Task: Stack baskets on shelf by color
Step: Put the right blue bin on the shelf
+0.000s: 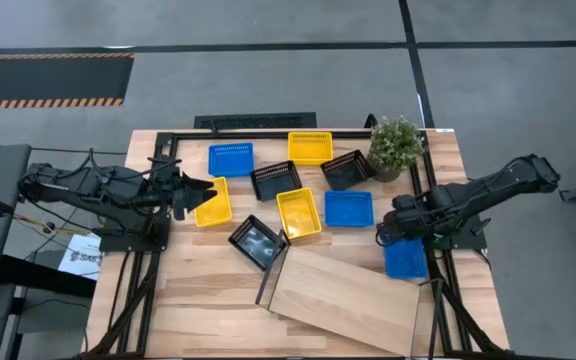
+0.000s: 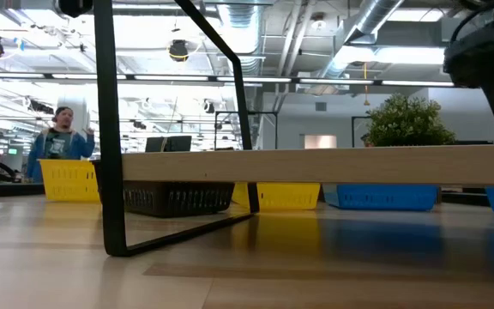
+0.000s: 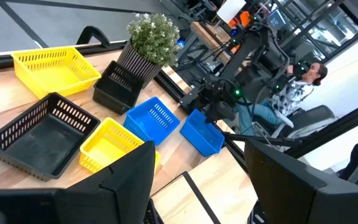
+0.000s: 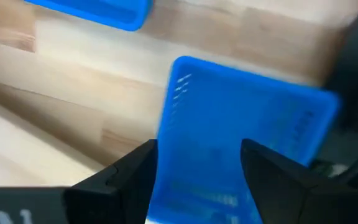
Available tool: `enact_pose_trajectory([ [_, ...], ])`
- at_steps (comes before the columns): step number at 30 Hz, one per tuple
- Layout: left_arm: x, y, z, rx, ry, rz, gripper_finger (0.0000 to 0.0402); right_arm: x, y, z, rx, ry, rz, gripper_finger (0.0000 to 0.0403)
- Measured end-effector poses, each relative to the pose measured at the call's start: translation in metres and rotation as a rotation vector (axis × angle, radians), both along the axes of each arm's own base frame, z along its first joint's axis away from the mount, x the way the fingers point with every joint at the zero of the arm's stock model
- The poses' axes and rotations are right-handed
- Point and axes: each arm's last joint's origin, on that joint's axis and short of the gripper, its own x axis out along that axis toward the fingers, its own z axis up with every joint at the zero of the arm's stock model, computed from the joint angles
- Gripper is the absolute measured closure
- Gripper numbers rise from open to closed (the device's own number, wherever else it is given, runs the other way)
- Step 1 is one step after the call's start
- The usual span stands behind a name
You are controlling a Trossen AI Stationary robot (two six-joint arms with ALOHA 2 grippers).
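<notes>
Several baskets lie on the table, three each of blue, yellow and black. One blue basket sits near the right edge, beside the shelf, a light-wood board standing on a thin black end frame. My right gripper hangs open over that blue basket, fingers pointing down and clear of it. My left gripper is open at the left, raised above a yellow basket, and holds nothing.
A potted green plant stands at the far right corner beside a black basket. Another blue basket and a yellow one lie mid-table. A black basket sits by the shelf's left end. A person stands beyond the table.
</notes>
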Motion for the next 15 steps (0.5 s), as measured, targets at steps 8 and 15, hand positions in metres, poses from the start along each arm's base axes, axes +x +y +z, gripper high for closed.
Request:
enact_pose_trajectory([
  [8, 0.0, 0.0, 0.0, 0.0, 0.001, 0.0, 0.0164, 0.019, 0.025, -0.021, -0.025, 0.083, 0.065, 0.0148],
  [15, 0.0, 0.0, 0.0, 0.014, 0.006, 0.002, 0.0164, 0.035, 0.034, -0.044, -0.066, 0.184, 0.078, 0.0148],
])
